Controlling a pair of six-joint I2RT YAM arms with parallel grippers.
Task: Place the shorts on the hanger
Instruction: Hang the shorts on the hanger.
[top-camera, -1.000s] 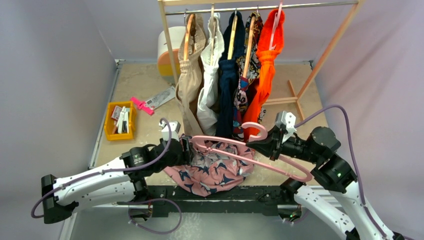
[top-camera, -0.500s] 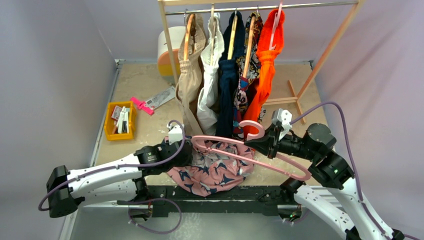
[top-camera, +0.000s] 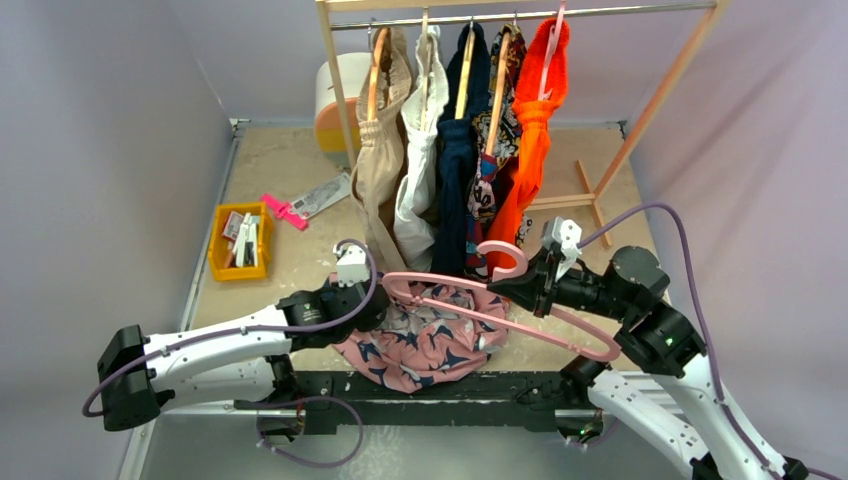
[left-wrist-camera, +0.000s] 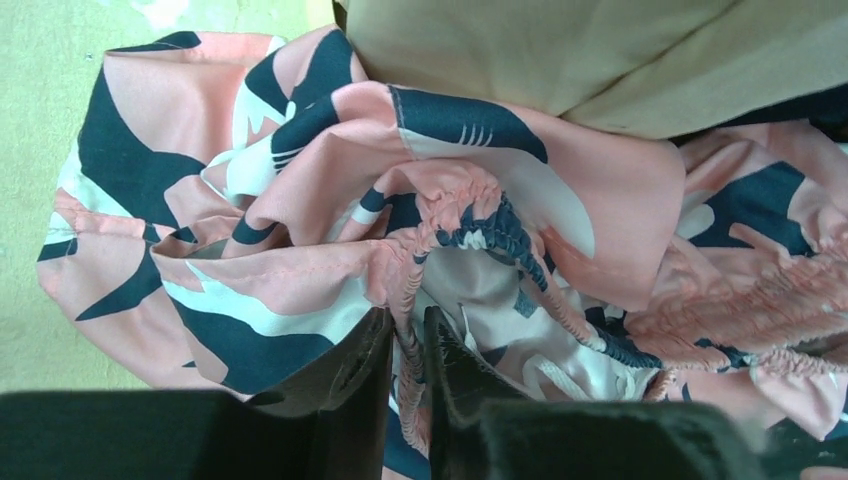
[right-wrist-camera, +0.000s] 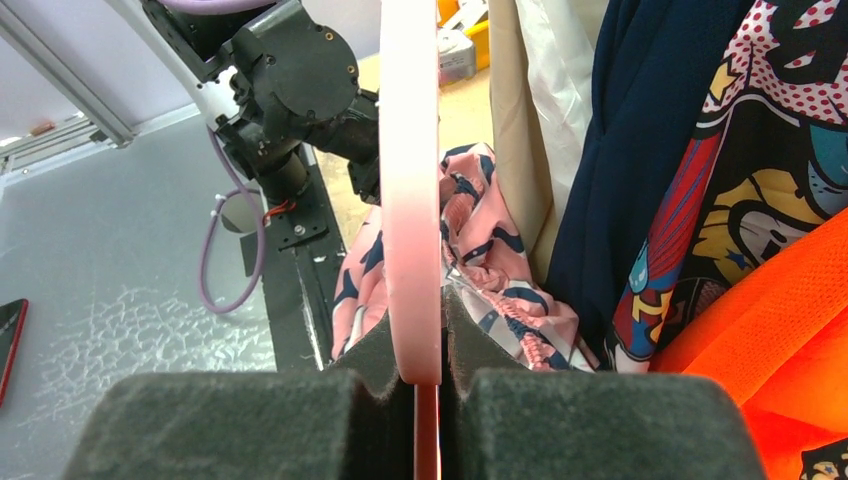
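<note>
Okay, left gripper (left-wrist-camera: 408, 335): pinched together on the gathered waistband of the shorts (top-camera: 430, 345).
Shorts: heaped on the near side of the rack (top-camera: 657, 100), close to its hanging clothes.
Right gripper (right-wrist-camera: 418, 350): clamped on the hanger (right-wrist-camera: 410, 150), held roughly level just in front of the rack.
Done: both pieces gripped.
Left: by my read, neither hanger arm is through the waistband; threading and draping are all to come.

shorts (left-wrist-camera: 300, 200): soft matt cloth | hanger (right-wrist-camera: 410, 150): smooth plastic | rack (top-camera: 657, 100): pale bare wood | bin (top-camera: 215, 250): smooth plastic
</note>
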